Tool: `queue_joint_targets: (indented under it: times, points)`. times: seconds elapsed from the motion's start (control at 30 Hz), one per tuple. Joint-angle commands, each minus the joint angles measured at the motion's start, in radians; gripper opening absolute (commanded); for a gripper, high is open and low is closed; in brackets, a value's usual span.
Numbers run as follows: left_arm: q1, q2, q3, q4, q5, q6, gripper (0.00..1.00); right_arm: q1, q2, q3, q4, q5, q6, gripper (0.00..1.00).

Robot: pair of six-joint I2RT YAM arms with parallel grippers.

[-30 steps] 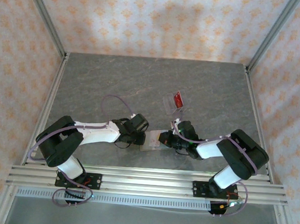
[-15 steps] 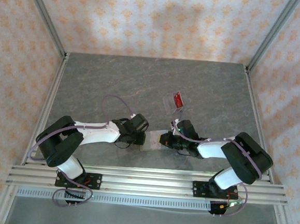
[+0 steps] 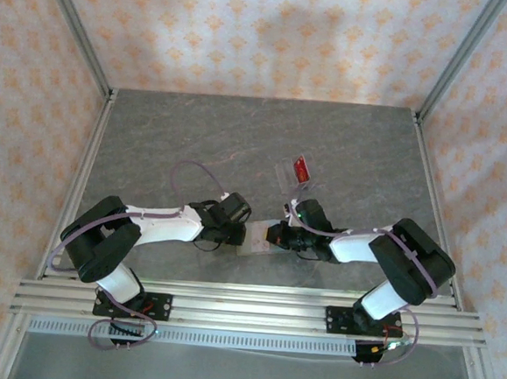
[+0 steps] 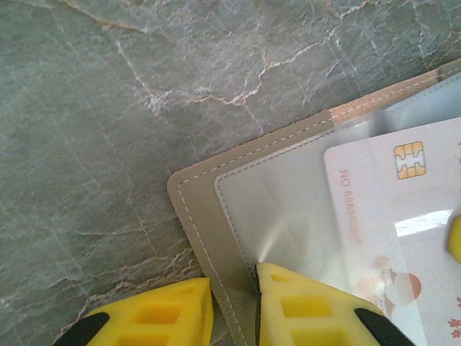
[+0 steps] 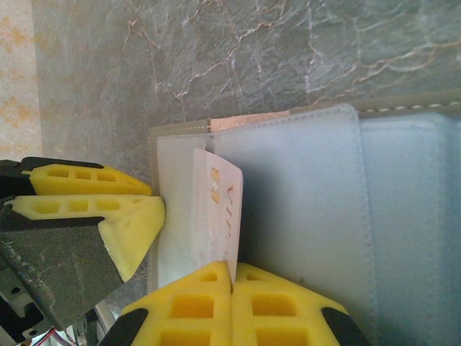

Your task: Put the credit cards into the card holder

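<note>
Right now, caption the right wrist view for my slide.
Right pincer shut on a credit card at the open card holder's clear pocket, left pincer at its edge.

Matt stone-look table (image 4: pixel 101 108), stitched leathery card holder (image 4: pixel 205 216) with glossy clear sleeve (image 4: pixel 288 209), shiny plastic credit card (image 4: pixel 410 238)

Table (image 3: pixel 196 141): grey, marble-veined top, centre of frame.
Clear slotted rack (image 3: pixel 285 176): transparent plastic, just right of centre.
Aluminium rails (image 3: pixel 244 310): lower edge.
Patterned walls (image 3: pixel 266 32): peach, upper frame.
</note>
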Motion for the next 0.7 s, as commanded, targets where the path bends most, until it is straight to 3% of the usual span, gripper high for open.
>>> queue_joint_targets:
  times: [0.0, 0.47, 0.67]
  points:
    - [-0.010, 0.125, -0.059, 0.062, -0.017, -0.003, 0.21, 0.018, 0.051, 0.010, -0.090, 0.007, -0.029, 0.00]
    - [-0.012, 0.135, -0.060, 0.076, -0.012, -0.005, 0.21, 0.076, 0.130, 0.046, -0.035, 0.037, 0.013, 0.00]
    - [-0.014, 0.139, -0.060, 0.079, -0.010, -0.005, 0.21, 0.079, 0.086, 0.055, -0.087, 0.059, 0.016, 0.13]
